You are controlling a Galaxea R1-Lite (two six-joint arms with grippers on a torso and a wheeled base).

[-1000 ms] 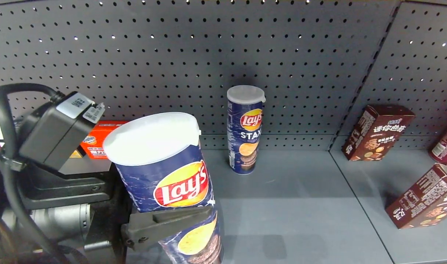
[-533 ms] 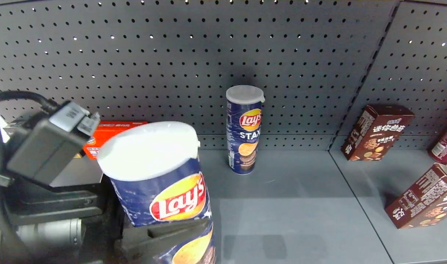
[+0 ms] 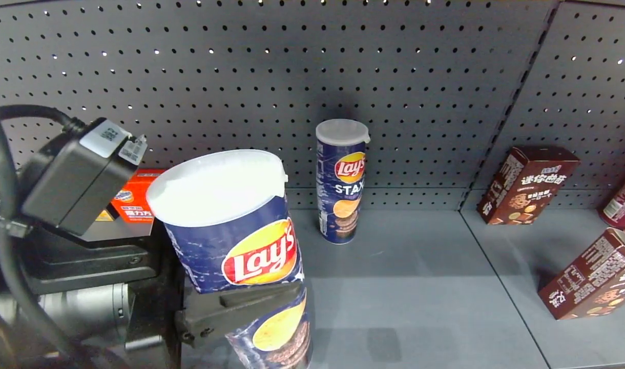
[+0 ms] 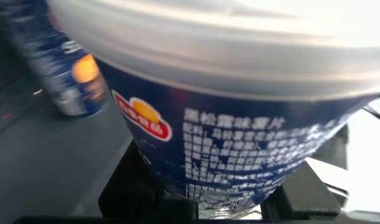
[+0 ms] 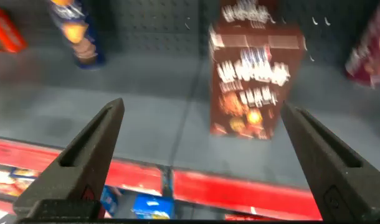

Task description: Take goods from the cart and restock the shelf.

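Grip of the left pincer (image 3: 251, 307) clenched around the lower body of a tall dark-blue cardboard crisp tube with a translucent plastic lid (image 3: 230, 241), one black finger (image 3: 215, 312) laid across the printed wall; in the left wrist view, squeezed from both sides low on the tube. Carried close to upright with a slight lean, at the left front of the grey metal shelf (image 3: 404, 287); base cut off below, so no telling whether touching down or held clear. Dipped down and to the left half a second ago; now back up and a little rightward, about level with the height of a second ago or slightly above. No real advance toward the back, then: reads as a wobble or a correction in the carry, not a placement, with the restocking of this tube not yet finished. Beyond, a second matching blue crisp tube (image 3: 342, 182) upright near the dark perforated back panel (image 3: 292, 77), unmoved and well apart from the held one, so room left for setting down beside it. Behind the left wrist, a flat orange carton (image 3: 133, 202). Farther right, a brown snack box by the back panel (image 3: 527, 184) and another brown snack box nearer the front edge (image 3: 589, 274), both untouched. Right pincer (image 5: 205, 168) spread wide, holding nothing, hanging before the shelf's front edge.
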